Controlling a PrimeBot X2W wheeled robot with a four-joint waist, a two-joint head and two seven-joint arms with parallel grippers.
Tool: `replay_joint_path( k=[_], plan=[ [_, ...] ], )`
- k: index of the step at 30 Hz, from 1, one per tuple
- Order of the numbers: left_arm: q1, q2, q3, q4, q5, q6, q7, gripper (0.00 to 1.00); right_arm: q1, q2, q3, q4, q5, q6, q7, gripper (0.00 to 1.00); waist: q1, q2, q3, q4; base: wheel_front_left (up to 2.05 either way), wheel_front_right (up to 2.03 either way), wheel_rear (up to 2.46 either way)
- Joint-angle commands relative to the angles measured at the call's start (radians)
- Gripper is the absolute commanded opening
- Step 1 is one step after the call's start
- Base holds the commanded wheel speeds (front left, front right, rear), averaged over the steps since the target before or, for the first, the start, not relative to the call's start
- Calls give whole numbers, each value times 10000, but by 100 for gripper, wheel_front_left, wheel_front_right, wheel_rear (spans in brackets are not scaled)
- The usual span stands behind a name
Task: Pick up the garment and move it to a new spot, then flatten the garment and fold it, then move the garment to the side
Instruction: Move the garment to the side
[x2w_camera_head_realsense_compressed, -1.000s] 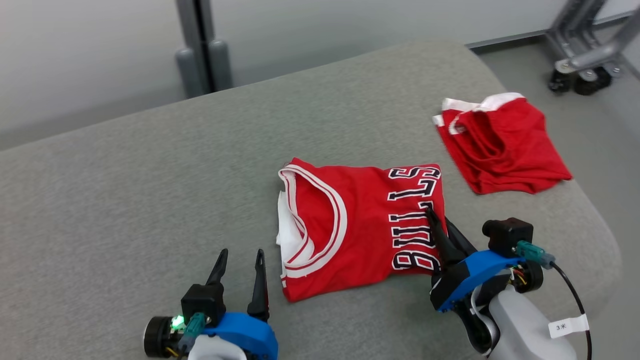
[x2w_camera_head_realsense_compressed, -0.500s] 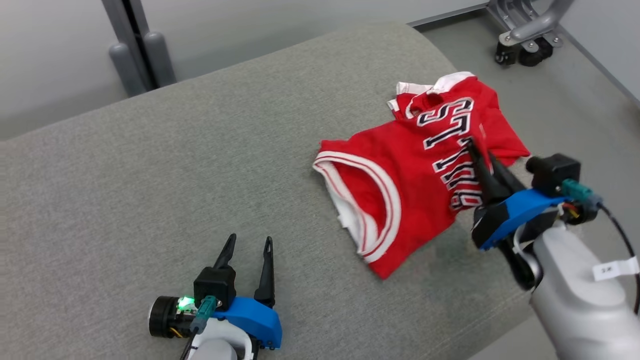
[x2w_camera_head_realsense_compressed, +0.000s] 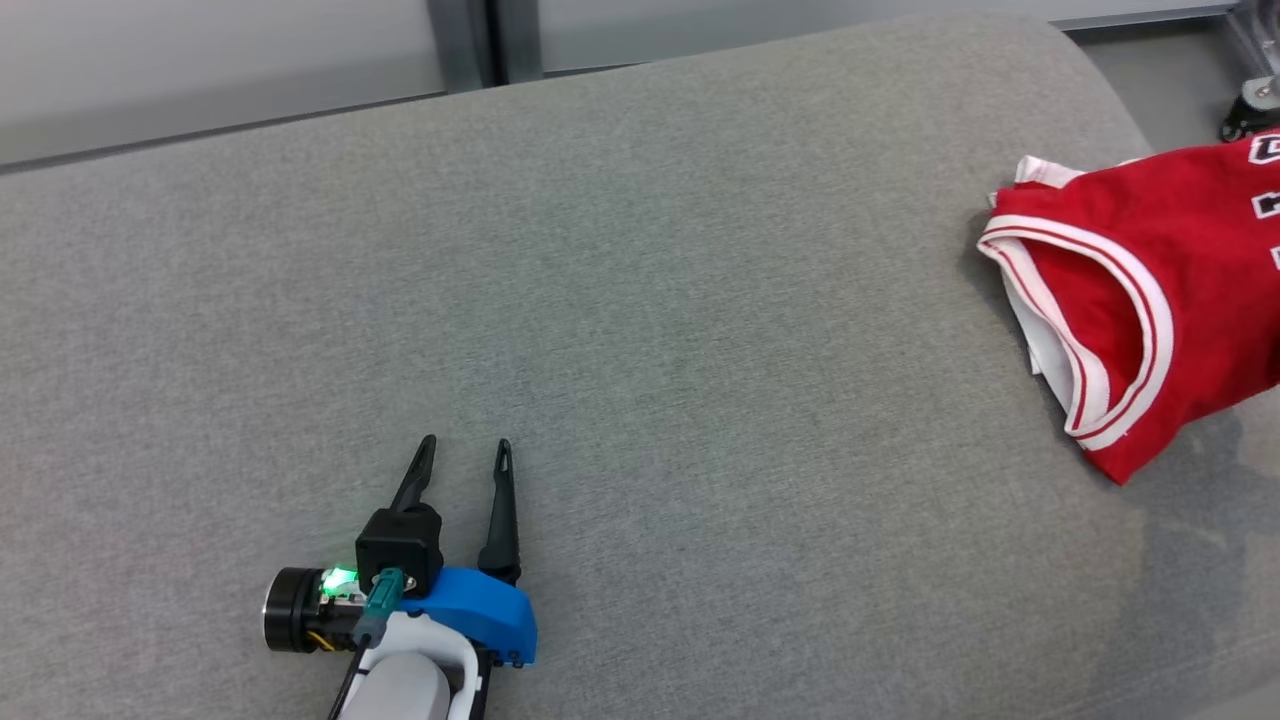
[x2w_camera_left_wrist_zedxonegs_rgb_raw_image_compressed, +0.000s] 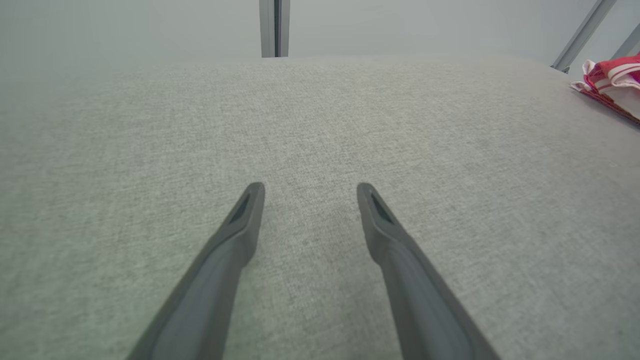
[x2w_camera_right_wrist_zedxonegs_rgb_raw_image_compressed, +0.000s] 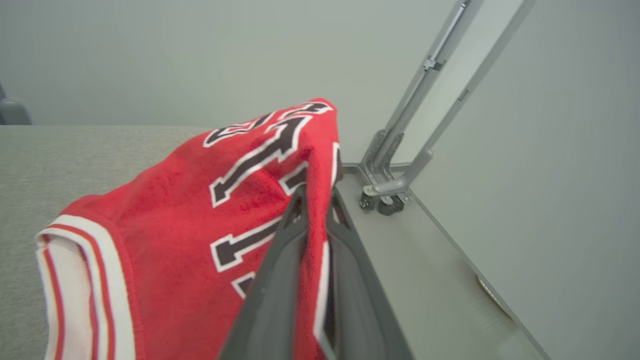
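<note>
From the head: wide grey cushion (x2w_camera_head_realsense_compressed: 700, 300) across nearly everything. At its far right, the red garment (x2w_camera_head_realsense_compressed: 1150, 330), a jersey with white-and-red trim round one opening, cut off by the picture's right side, its lower corner near the cushion's right edge. At lower left, the left gripper (x2w_camera_head_realsense_compressed: 465, 445), fingers spread apart, nothing between them, well apart from the garment. Behind the cushion, a grey post (x2w_camera_head_realsense_compressed: 485, 40); at top right, a caster (x2w_camera_head_realsense_compressed: 1245, 115) on the floor.

From the left wrist: both dark fingers of the left gripper (x2w_camera_left_wrist_zedxonegs_rgb_raw_image_compressed: 311, 189) parted wide over bare cushion (x2w_camera_left_wrist_zedxonegs_rgb_raw_image_compressed: 320, 110), holding nothing. Far to the upper right, a small piece of the garment (x2w_camera_left_wrist_zedxonegs_rgb_raw_image_compressed: 610, 82) at the cushion's edge. Straight ahead, the post (x2w_camera_left_wrist_zedxonegs_rgb_raw_image_compressed: 274, 27).

From the right wrist: right gripper (x2w_camera_right_wrist_zedxonegs_rgb_raw_image_compressed: 317, 200) nearly closed, pinching a fold of the garment (x2w_camera_right_wrist_zedxonegs_rgb_raw_image_compressed: 175, 215) between its two fingers, white edging showing in the narrow gap. Cloth draping away to the left over the cushion (x2w_camera_right_wrist_zedxonegs_rgb_raw_image_compressed: 75, 150), black-and-white lettering facing up. To the right, grey floor (x2w_camera_right_wrist_zedxonegs_rgb_raw_image_compressed: 425, 280) and a metal frame (x2w_camera_right_wrist_zedxonegs_rgb_raw_image_compressed: 390, 185) on casters.
</note>
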Motion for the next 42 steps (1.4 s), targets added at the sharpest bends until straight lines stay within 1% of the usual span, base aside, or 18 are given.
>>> replay_joint_path(
  k=[1, 4, 6, 8, 13, 17, 20, 23, 29, 34, 42],
  plan=[
    [-10, -20, 63, -52, 1, 35, -46, 100, -234, -30, -175, -46, -114, 1, -54, 100, 0, -1, 186, 245, 0, 0, 0],
    [78, -8, 132, -122, -28, 8, -46, 100, -96, 179, -1161, -113, -696, 1, -51, 100, 0, -1, 100, 400, 0, 0, 0],
    [133, -22, 129, -200, -53, 23, -46, 100, 150, 580, -1448, -611, -933, 1, -51, 100, 0, -1, -18, 486, 0, 0, 0],
    [204, -17, 147, -257, -36, 73, -46, 100, 478, 1041, -1544, -1278, -897, 1, -51, 100, 0, -1, -162, 533, 0, 0, 0],
    [399, -8, 369, -539, -49, 219, -46, 100, 1563, 2395, -842, -3115, -555, 1, -45, 100, 0, -1, -487, 681, 0, 0, 0],
    [432, -11, 463, -769, 158, 241, -46, 100, 2684, 3068, -159, -4208, 92, 1, -46, 100, 0, -1, -686, 966, 0, 0, 0],
    [634, -8, 558, -933, 110, 330, -46, 100, 3453, 3461, 58, -4762, 442, 1, -45, 100, 0, -1, -839, 1235, 0, 0, 0],
    [740, -13, 665, -1075, 105, 382, -46, 100, 4075, 3745, 362, -4989, 628, 1, -45, 100, 0, -1, -989, 1500, 0, 0, 0],
    [1068, -14, 977, -1163, 20, 485, -46, 100, 4865, 4018, 810, -5153, 763, 1, -45, 100, 0, -1, -1287, 1955, 0, 0, 0],
    [1272, -14, 1186, -1220, -101, 519, -46, 100, 5119, 4095, 1010, -5179, 796, 1, -45, 100, 0, -1, -1520, 2242, 0, 0, 0],
    [1686, -14, 1461, -1313, -210, 382, -46, 100, 5352, 4115, 1416, -5117, 1059, 1, -47, 100, 0, -1, -2067, 2548, 0, 0, 0]
  ],
)
